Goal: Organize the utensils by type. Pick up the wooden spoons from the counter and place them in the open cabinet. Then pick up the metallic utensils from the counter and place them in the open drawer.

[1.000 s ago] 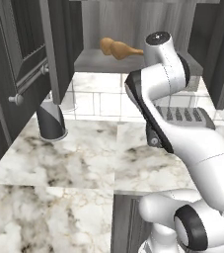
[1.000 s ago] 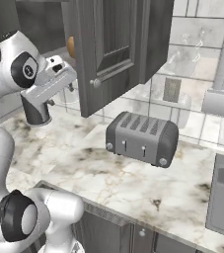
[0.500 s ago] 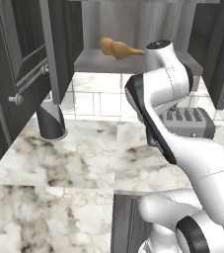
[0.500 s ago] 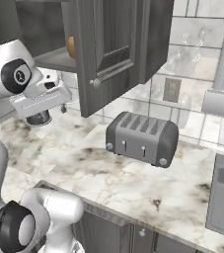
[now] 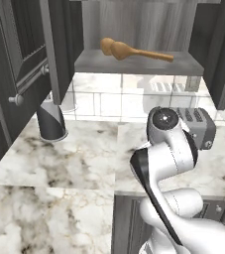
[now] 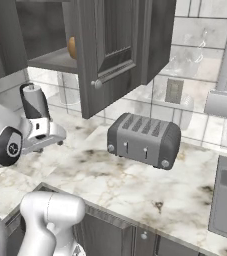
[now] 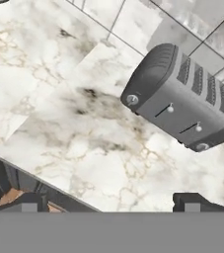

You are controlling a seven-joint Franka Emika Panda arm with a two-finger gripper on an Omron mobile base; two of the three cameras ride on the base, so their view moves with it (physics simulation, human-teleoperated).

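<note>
- Marble counter (image 5: 74, 149) fills the lower half of the left base frame, white with grey and brown veins, running back to a tiled wall.
- Upper centre of that frame: the cabinet (image 5: 134, 63) stands open, and the wooden spoons (image 5: 134, 50) lie on its lighter grey shelf, handles pointing right. I can make out two overlapping bowls; that half of the job looks done.
- From the right base view the spoons show only as a tan sliver behind the door edge at upper left, so the left view is the one that confirms them shelved.
- A two-tone grey canister sits at centre left, under the open door.
- The toaster (image 6: 144, 140) stands mid-frame in the right base view; the hand view shows its front with knobs and levers at upper right.
- The gripper (image 7: 111, 202) is spread wide and empty, its tips (image 7: 27, 202) low in the hand view, looking down over the counter edge.
- At the lower left of the hand view, a dark cavity below the counter edge holds something orange-brown, possibly the drawer; I cannot be sure.
- No forks are visible on the counter.
</note>
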